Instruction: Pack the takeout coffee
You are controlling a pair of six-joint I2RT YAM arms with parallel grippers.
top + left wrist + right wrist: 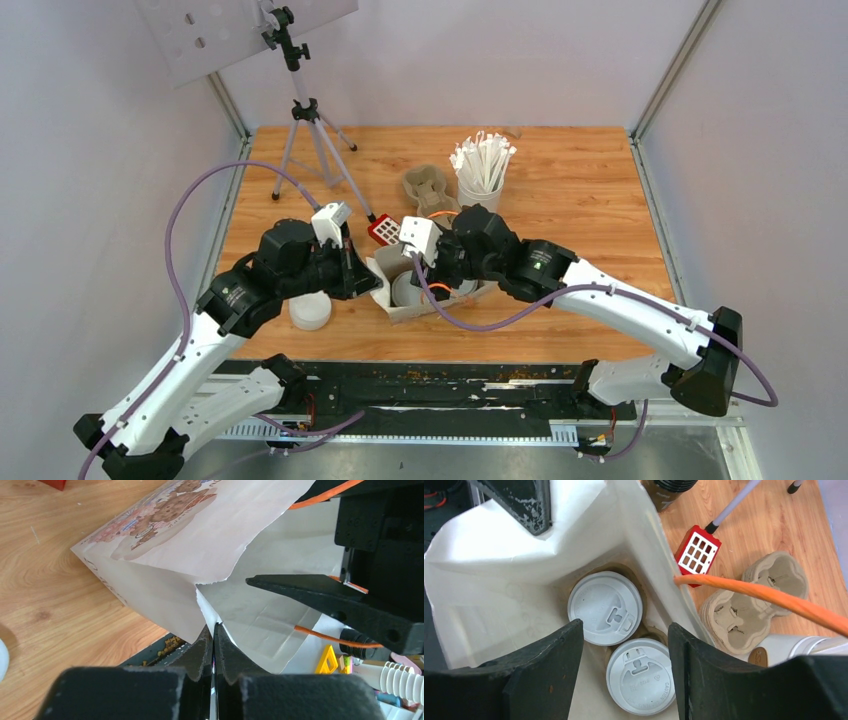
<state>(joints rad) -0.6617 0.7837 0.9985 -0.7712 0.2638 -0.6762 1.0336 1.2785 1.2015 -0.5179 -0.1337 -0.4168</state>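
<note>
Two takeout coffee cups stand side by side at the bottom of an open white paper bag [499, 570], only their white lids showing, one [605, 607] farther in and one [641, 675] nearer. My right gripper [624, 627] hangs open over the bag's mouth, the nearer lid below the gap between its fingers. From above, a lid [408, 290] shows inside the bag [400, 308] under the right gripper [434, 278]. My left gripper [214, 627] is shut on the bag's torn rim [165, 555] at its left side [365, 272].
A white-lidded round thing [310, 310] sits on the table left of the bag. Behind the bag are a red block [383, 230], a beige pulp cup tray [749, 600] and a white cup of wrapped sticks [482, 170]. A tripod [305, 120] stands back left.
</note>
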